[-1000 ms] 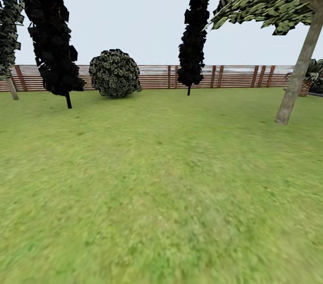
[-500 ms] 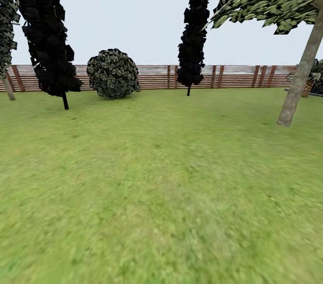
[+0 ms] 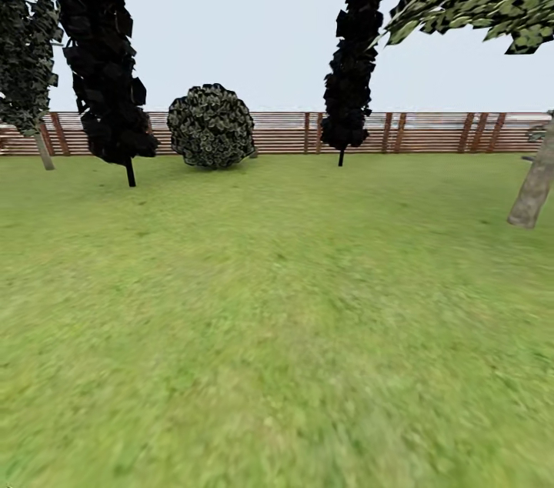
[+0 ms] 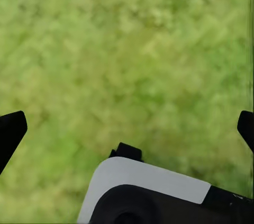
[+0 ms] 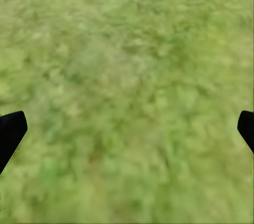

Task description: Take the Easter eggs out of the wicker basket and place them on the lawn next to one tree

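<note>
Left gripper [image 4: 127, 123] spread wide over bare lawn [image 4: 132, 49], black fingertips [image 4: 11, 128] at the frame's edges, nothing between them; right gripper [image 5: 127, 123] gapes the same, both pointing down at grass. Ahead, the tree [image 3: 532, 192] stands at far right, trunk partly cut off.

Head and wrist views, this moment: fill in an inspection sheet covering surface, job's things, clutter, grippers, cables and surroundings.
Surface: lawn, short patchy green grass, flat.
Job's things: tree with smooth grey-brown trunk at the head view's right edge, leafy canopy above; no eggs or basket seen.
Clutter: nothing seen.
Grippers: left gripper and right gripper both open, fingertips wide apart over bare grass, holding nothing.
Cables: nothing seen.
Surroundings: brown slatted fence along the far side; round bush before it; two dark conifers; pale sky.
</note>
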### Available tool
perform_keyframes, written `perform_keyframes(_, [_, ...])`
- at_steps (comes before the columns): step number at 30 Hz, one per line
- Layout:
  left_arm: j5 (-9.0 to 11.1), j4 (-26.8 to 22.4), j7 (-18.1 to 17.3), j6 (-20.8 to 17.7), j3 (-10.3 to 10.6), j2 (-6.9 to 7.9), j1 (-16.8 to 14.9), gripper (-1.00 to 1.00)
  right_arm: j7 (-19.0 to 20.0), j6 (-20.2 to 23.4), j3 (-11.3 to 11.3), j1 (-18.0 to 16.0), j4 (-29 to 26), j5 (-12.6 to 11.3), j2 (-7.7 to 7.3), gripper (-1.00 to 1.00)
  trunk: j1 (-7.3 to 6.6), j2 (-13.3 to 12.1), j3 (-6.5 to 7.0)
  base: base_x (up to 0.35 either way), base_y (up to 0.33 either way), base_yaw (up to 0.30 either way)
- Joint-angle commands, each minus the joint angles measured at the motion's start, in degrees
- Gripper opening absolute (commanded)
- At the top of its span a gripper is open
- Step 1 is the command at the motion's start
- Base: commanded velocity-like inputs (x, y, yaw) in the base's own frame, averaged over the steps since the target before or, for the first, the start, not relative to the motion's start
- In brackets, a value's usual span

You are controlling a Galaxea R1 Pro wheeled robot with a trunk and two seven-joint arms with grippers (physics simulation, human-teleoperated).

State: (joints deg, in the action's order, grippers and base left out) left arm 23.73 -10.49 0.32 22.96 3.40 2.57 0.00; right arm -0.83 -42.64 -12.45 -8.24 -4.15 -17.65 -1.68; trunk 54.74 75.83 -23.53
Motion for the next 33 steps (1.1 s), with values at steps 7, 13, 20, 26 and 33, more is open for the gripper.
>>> perform_keyframes(7, [0.47,-0.05,0.03,0.17,0.4,-0.23,0.0,1.0,0.0,-0.14,0.49,-0.03,0.07,0.19,-0.23,1.0,0.03,0.03,-0.05,0.268,-0.23,0.051])
perform_keyframes(13, [0.37,-0.05,0.03,0.36,0.54,-0.28,0.0,1.0,0.12,-0.08,0.58,-0.03,0.33,0.33,-0.54,1.0,0.03,0.03,-0.05,0.258,-0.241,0.002])
perform_keyframes(20, [0.43,-0.05,0.03,0.49,0.57,-0.2,0.0,1.0,0.22,-0.49,0.85,-0.03,0.37,0.42,-0.83,1.0,0.03,0.03,-0.05,0.263,-0.238,0.0])
perform_keyframes(26, [0.44,-0.05,0.03,0.5,0.56,-0.2,0.0,1.0,0.22,-0.8,0.93,-0.03,0.37,0.43,-0.86,1.0,0.03,0.03,-0.05,0.263,-0.237,0.0])
perform_keyframes(33, [0.44,-0.05,0.03,0.5,0.56,-0.19,0.0,1.0,0.29,-0.84,1.0,-0.03,0.4,1.29,-0.87,1.0,0.03,0.03,-0.05,0.292,-0.179,0.0])
